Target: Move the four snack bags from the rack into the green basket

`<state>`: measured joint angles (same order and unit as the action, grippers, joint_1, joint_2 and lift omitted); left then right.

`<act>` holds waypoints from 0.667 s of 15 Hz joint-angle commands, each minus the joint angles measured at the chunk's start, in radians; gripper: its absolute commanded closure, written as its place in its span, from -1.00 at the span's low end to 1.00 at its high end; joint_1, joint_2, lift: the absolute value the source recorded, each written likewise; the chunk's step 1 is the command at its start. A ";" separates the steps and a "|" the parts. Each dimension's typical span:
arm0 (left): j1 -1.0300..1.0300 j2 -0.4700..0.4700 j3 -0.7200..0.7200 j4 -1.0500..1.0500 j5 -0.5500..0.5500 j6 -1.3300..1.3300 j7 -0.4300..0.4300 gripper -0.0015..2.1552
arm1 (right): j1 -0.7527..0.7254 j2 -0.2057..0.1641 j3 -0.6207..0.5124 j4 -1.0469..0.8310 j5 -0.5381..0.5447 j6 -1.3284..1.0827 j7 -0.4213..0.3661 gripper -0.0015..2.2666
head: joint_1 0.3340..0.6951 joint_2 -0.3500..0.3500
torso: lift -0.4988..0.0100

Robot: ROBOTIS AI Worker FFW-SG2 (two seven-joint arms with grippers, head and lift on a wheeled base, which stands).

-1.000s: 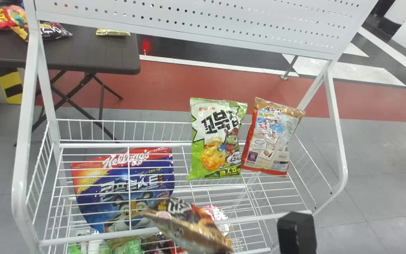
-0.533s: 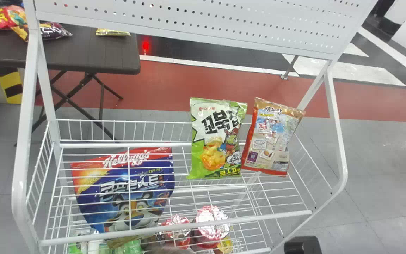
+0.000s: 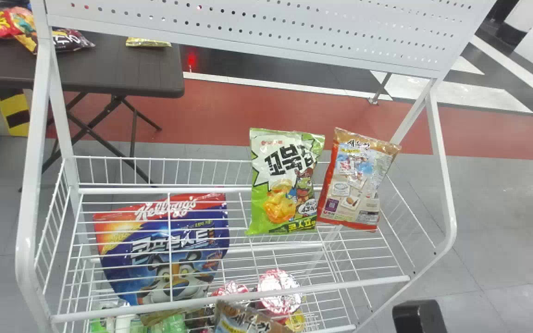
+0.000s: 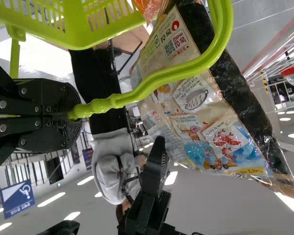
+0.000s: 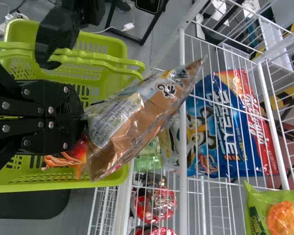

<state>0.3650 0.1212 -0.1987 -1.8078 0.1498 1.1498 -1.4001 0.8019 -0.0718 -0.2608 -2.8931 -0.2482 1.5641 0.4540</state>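
My right gripper (image 5: 83, 117) is shut on a brown snack bag (image 5: 130, 120), held at the rack side of the green basket's opening. That held bag (image 3: 248, 320) also pokes up at the head view's bottom edge. The green basket (image 5: 120, 51) hangs from my left gripper (image 4: 71, 115), which is shut. An orange-red bag (image 5: 76, 155) lies inside the basket. On the rack (image 3: 229, 301), a green snack bag (image 3: 285, 185) and a red-and-brown one (image 3: 356, 185) lean side by side, with a large blue-and-red bag (image 3: 164, 249) to their left.
Red-lidded cups (image 3: 279, 291) and green items (image 3: 174, 323) sit on the rack's lower level. White wire rails run along its front, and a perforated panel (image 3: 257, 27) crosses above. A dark table (image 3: 109, 64) with more bags stands behind at the left.
The brown bag has left the spot before the rack's front rail, dipped towards the head view's bottom edge and turned. The black part of my right arm has shifted down and right.
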 commanded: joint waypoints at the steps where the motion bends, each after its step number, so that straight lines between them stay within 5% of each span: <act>1: 0.002 0.000 -0.001 -0.001 0.001 0.000 0.000 0.47 | -0.033 0.000 0.000 0.022 0.003 0.008 0.011 0.88 | 1.00 -1.00 | 0.96; 10: -0.004 -0.002 0.002 -0.001 -0.001 -0.003 0.007 0.47 | -0.035 0.004 -0.011 -0.046 -0.069 0.008 0.083 0.88 | 1.00 -1.00 | 0.96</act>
<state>0.3618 0.1196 -0.1965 -1.8086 0.1500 1.1488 -1.3939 0.7691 -0.0664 -0.2707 -2.9343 -0.3151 1.5640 0.5375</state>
